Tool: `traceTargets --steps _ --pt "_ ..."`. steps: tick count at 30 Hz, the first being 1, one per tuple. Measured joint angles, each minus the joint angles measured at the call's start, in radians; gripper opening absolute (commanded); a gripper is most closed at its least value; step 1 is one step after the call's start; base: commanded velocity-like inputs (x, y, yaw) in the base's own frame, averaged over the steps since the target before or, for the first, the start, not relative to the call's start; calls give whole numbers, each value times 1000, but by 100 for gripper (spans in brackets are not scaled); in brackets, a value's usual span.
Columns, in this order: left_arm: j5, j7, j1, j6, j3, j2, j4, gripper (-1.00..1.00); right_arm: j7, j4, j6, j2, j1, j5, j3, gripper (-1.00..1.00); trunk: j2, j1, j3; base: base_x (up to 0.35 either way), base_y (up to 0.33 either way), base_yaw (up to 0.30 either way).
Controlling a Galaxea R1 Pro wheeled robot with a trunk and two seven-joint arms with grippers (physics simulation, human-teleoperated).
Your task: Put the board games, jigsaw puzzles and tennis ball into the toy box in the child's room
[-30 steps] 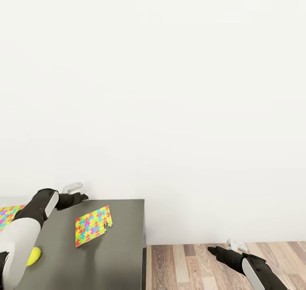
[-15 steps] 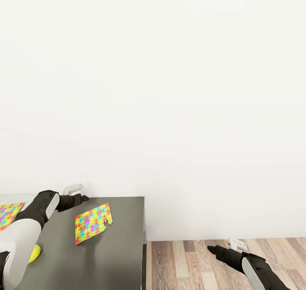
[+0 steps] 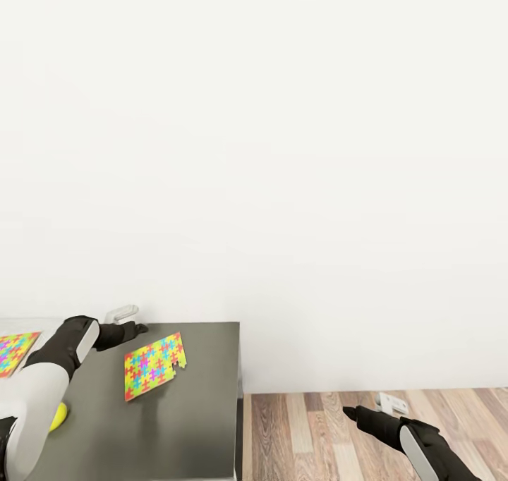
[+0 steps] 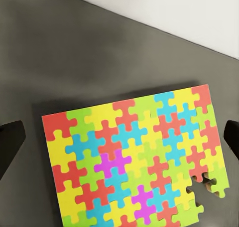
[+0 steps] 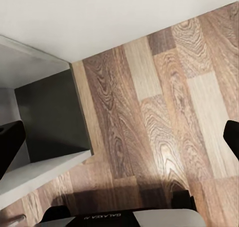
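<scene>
Black-sleeved left gripper (image 3: pixel 138 326) hovers over the far left part of the dark-grey table section (image 3: pixel 204 424), fingers spread apart with nothing between them; in the left wrist view its two dark fingertips (image 4: pixel 10 142) sit wide at either edge. Jigsaw puzzle (image 3: pixel 154 365) lies flat on the dark top at about 5 o'clock from that gripper in the head view, near but not touching. Left wrist camera looks straight down on it: the slab (image 4: pixel 134 159) lies between the fingertips, below them, one corner piece partly loose.

Second jigsaw puzzle (image 3: pixel 15 352) at 8 o'clock from the gripper, on the lighter top at the head view's left edge, partly cut off by the frame. Tennis ball (image 3: pixel 58 416) at 7 o'clock, half hidden behind the left forearm.

Right gripper (image 3: pixel 351 414) hangs over the wood-plank floor (image 3: pixel 317 431), well apart from the table, at 4 o'clock from the table's far right corner. Its fingertips (image 5: pixel 10 144) stand wide at the right wrist view's edges, released, holding nothing; floor and the table's end panel (image 5: pixel 52 117) below.

Count: two puzzles, one ball, two grippers. White wall (image 3: pixel 282 149) behind.
</scene>
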Motion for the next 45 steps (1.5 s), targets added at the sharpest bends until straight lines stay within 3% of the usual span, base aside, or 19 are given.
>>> traceTargets --steps 45 --pt "3 -5 0 -5 2 0 -4 100 2 1 0 -14 0 2 -1 100 0 0 -74 0 0 0"
